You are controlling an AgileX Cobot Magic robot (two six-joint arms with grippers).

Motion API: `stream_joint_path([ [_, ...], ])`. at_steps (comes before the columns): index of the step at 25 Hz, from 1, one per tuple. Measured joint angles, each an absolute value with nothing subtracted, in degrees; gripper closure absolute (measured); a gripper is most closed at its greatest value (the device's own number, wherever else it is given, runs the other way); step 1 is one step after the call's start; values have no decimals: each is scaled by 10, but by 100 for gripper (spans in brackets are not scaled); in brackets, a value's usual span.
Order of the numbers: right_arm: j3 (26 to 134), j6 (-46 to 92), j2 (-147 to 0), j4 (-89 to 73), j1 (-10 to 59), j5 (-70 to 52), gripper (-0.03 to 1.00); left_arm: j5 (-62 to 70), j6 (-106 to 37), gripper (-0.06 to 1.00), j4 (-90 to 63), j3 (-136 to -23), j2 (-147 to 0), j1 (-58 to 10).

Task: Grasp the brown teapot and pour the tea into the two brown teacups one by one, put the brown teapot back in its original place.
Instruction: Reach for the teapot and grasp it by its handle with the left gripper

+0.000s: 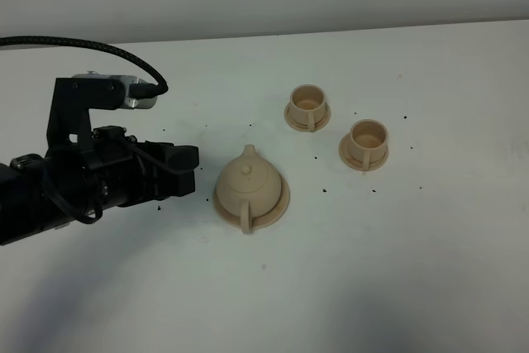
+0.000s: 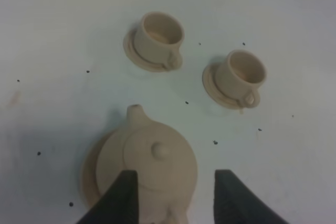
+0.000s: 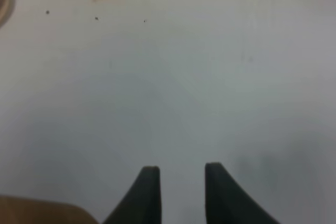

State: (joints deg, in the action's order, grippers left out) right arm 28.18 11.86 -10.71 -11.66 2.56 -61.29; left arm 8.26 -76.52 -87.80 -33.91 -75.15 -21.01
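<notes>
While the teapot [image 1: 250,186] is sitting on its saucer [image 1: 282,204] on the counter [image 1: 372,279], the left gripper [image 1: 192,169] is hovering beside it, fingers [image 2: 123,198] spread. The right gripper [image 3: 181,171] is hanging elsewhere, fingers parted. Teapot's looking rigid, slippery, loose-lidded, so the loop handle [image 1: 245,222] is looking safest. No writing showing.

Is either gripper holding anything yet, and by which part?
Nothing held: the left gripper is open near the brown teapot, the right gripper open and empty.
</notes>
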Motion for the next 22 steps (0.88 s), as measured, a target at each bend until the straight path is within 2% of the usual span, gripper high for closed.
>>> stream_joint_path([
  [5,282,117,-65,-115,26,-614,73,144,-595,56,-696,-363,-752,-210],
  [14,282,106,-65,-116,26,-615,73,331,-139,58,-245,-451,-752,-213],
  [17,282,105,-65,-117,26,-615,73,366,-66,58,-179,-458,-752,-213],
  [22,282,105,-65,-120,26,-615,73,408,-40,58,-163,-486,-778,-219],
])
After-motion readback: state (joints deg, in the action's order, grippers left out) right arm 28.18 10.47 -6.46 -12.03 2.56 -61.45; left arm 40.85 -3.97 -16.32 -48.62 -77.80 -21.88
